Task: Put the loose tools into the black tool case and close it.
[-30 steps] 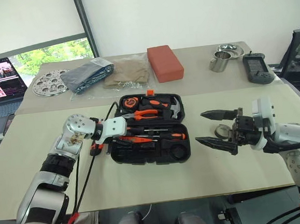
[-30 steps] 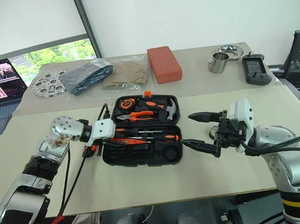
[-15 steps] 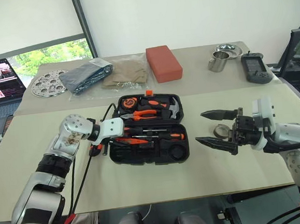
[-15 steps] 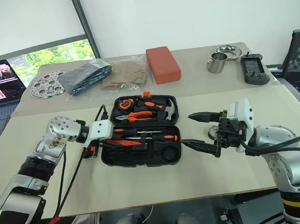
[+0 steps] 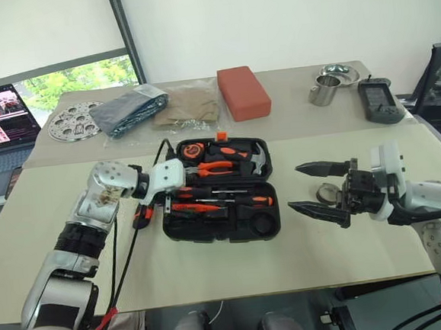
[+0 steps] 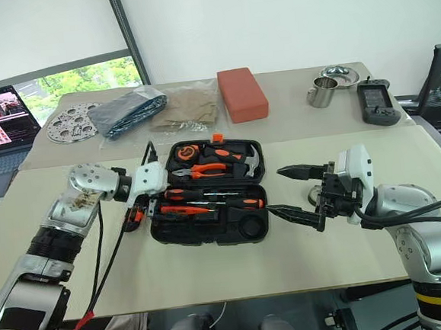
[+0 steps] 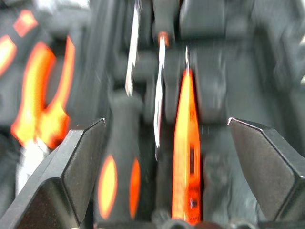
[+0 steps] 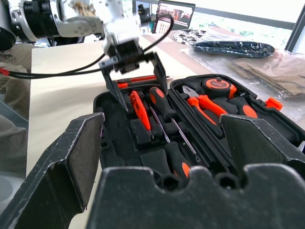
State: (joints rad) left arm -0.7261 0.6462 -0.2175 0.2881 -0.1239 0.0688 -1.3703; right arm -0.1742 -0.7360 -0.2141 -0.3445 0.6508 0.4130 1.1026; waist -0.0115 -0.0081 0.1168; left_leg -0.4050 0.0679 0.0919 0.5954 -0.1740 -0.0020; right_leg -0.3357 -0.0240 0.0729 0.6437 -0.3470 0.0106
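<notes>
1. While the black tool case (image 5: 219, 189) lies open mid-table, the left gripper (image 8: 135, 71) hovers over its left end, fingers spread and empty.
2. Below it, an all-orange screwdriver (image 7: 186, 152) sits in a slot, seemingly seated.
3. Right gripper (image 5: 318, 188) waits beside the case, jaws wide, the grey tape roll (image 5: 326, 194) just behind.
</notes>
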